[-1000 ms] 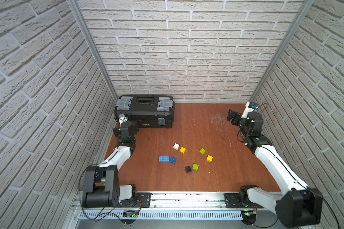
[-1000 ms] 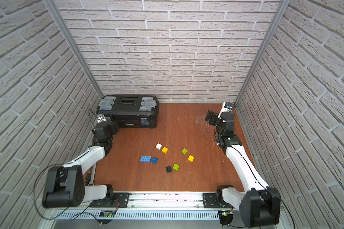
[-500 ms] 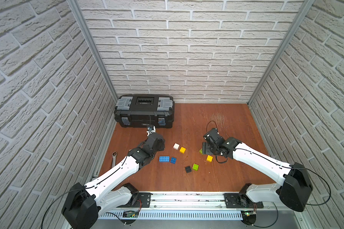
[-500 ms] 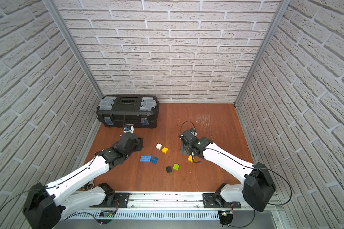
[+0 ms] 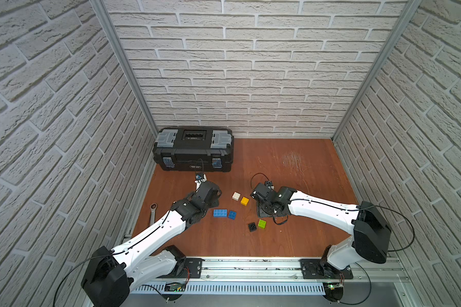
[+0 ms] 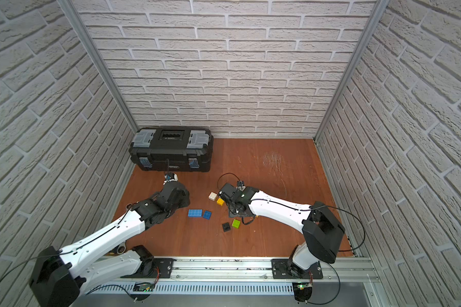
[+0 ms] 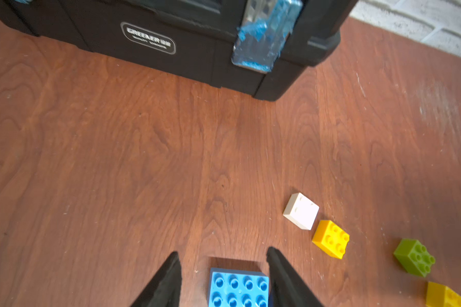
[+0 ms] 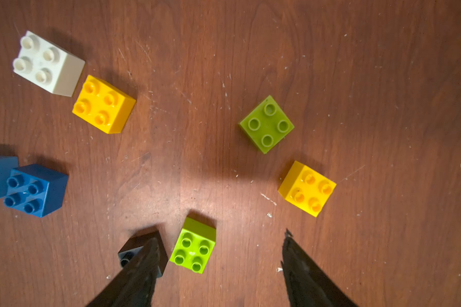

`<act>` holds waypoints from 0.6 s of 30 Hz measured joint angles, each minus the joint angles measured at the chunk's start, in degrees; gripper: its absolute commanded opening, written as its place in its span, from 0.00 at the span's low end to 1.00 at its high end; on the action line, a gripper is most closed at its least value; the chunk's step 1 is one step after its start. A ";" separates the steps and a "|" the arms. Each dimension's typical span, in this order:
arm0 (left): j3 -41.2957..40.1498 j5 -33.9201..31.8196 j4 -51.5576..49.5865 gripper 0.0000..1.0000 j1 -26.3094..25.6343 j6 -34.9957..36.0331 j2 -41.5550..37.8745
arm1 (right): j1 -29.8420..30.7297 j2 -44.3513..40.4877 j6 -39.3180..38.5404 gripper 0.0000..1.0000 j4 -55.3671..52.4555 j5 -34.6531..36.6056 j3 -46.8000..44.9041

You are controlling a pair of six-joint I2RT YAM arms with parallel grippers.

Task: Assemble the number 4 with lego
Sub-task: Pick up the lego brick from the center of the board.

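Note:
The lego lies loose on the wooden floor, and the number 4 is out of view. My left gripper [image 7: 222,252] is open, its fingers on either side of the long light-blue brick [image 7: 238,288] [image 5: 220,213]; a dark blue brick [image 5: 232,214] touches that brick's end. My right gripper [image 8: 221,236] is open low over the lime green brick [image 8: 193,245] [image 5: 262,224], and one finger covers part of the black brick [image 8: 129,255]. The white brick [image 5: 236,196] and a yellow brick [image 5: 245,201] lie between the arms. An olive green brick [image 8: 266,124] and a second yellow brick [image 8: 306,188] lie ahead of the right gripper.
A big black toolbox [image 5: 193,148] stands at the back left against the wall. A metal wrench [image 5: 152,212] lies by the left floor edge. Brick walls close in three sides, and the arms' rail [image 5: 250,268] runs along the front.
Both arms swung in from the back corners and came down to the bricks in the middle. Both grippers' jaws have narrowed. The bricks have not moved.

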 measured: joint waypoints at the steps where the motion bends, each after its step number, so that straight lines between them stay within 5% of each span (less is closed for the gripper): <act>1: 0.00 0.26 0.00 0.48 0.66 -0.02 -0.44 | -0.24 0.57 0.15 0.71 -0.72 -0.31 0.59; 18: -1.42 3.26 -0.09 0.41 3.98 -0.17 -0.68 | 1.97 7.91 7.54 0.62 2.36 -8.02 -1.29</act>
